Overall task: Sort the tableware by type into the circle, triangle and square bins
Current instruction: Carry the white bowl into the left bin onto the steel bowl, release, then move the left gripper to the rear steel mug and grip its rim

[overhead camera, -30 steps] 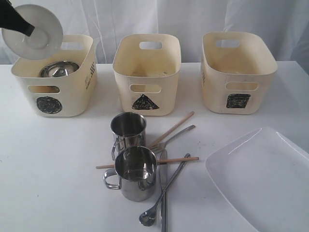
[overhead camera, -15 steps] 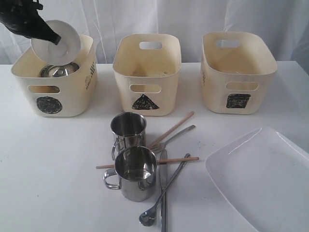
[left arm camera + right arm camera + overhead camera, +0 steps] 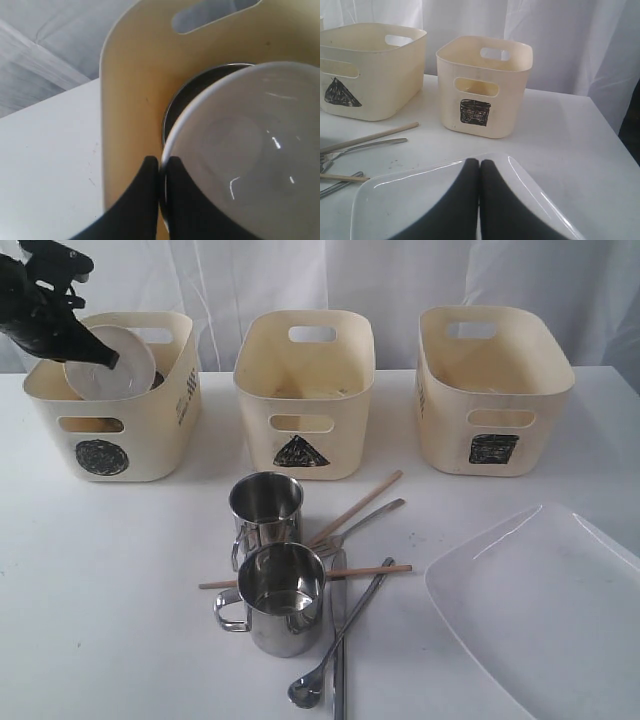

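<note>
My left gripper (image 3: 98,356) (image 3: 161,162) is shut on the rim of the white bowl (image 3: 110,364) (image 3: 250,150), holding it tilted inside the circle bin (image 3: 150,430) (image 3: 135,100), just above the steel bowl (image 3: 200,82). The triangle bin (image 3: 304,390) (image 3: 370,70) and the square bin (image 3: 492,385) (image 3: 485,85) stand to its right. Two steel mugs (image 3: 266,510) (image 3: 281,597), chopsticks (image 3: 356,508), a fork (image 3: 365,522), a knife (image 3: 338,640) and a long spoon (image 3: 335,645) lie at the front middle. My right gripper (image 3: 479,163) is shut and empty above the white plate (image 3: 540,610) (image 3: 410,205).
A white curtain (image 3: 400,280) hangs behind the bins. The table's right edge (image 3: 615,140) runs past the square bin. The right arm does not show in the exterior view.
My left gripper has brought the white bowl down from above the circle bin's back left corner into the bin, over the steel bowl. The right gripper has not moved.
</note>
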